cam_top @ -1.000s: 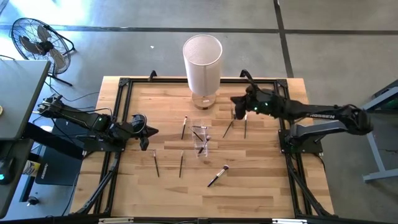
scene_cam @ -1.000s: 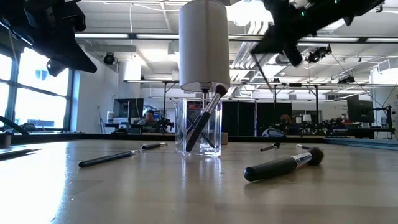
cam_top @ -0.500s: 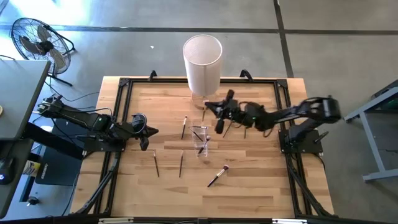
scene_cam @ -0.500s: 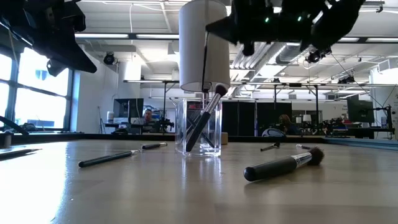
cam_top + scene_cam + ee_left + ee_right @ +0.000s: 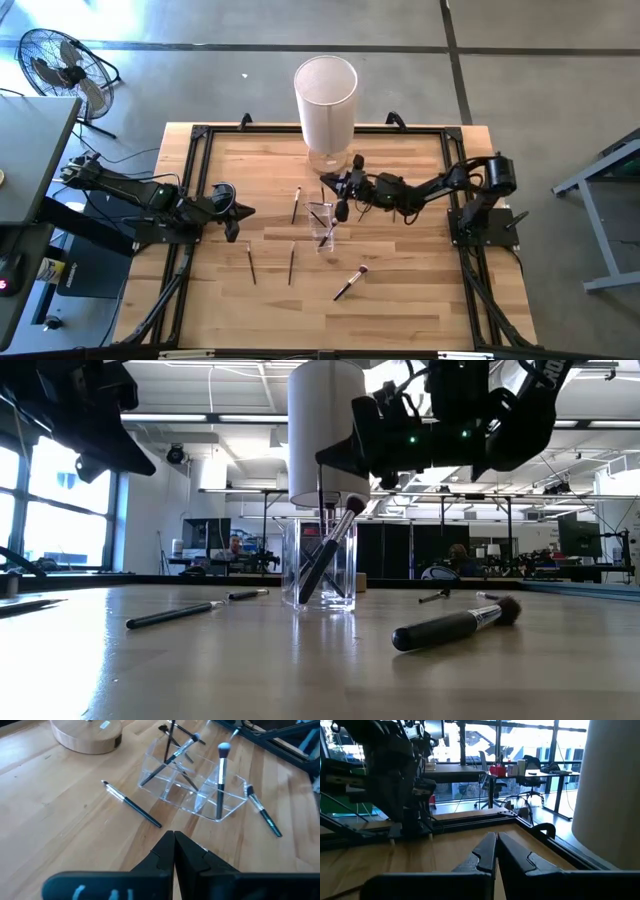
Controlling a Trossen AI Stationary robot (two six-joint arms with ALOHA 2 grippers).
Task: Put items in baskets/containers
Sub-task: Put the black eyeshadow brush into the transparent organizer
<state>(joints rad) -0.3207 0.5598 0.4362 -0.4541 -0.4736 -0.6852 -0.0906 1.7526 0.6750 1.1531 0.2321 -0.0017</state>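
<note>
A clear plastic cup (image 5: 322, 222) (image 5: 320, 565) (image 5: 195, 785) stands mid-table with a pale-tipped brush (image 5: 221, 775) upright in it and others leaning. My right gripper (image 5: 328, 184) (image 5: 324, 458) hovers just above the cup, shut on a thin dark brush (image 5: 320, 488). Loose brushes lie flat on the wood: a thick one (image 5: 350, 283) (image 5: 455, 625) and thin ones (image 5: 296, 205) (image 5: 250, 262) (image 5: 291, 264). My left gripper (image 5: 236, 212) (image 5: 174, 839) waits shut at the table's left. My right gripper pinches the thin brush's handle at its upper end (image 5: 320, 466) between its two fingers. The fingers lie level, coming from the table's right, across the stick. The brush hangs upright below them, its lower end (image 5: 320, 510) at the cup's rim.
A tall white cylinder (image 5: 326, 95) (image 5: 327, 430) on a round wooden base (image 5: 87, 732) stands just behind the cup. A black frame (image 5: 200, 135) borders the table. A floor fan (image 5: 60, 65) stands off the far left corner.
My right gripper has come from the far right toward the cup, sinking and tipping to level as its wrist rolled. The thin brush has travelled with it and now hangs upright over the cup.
</note>
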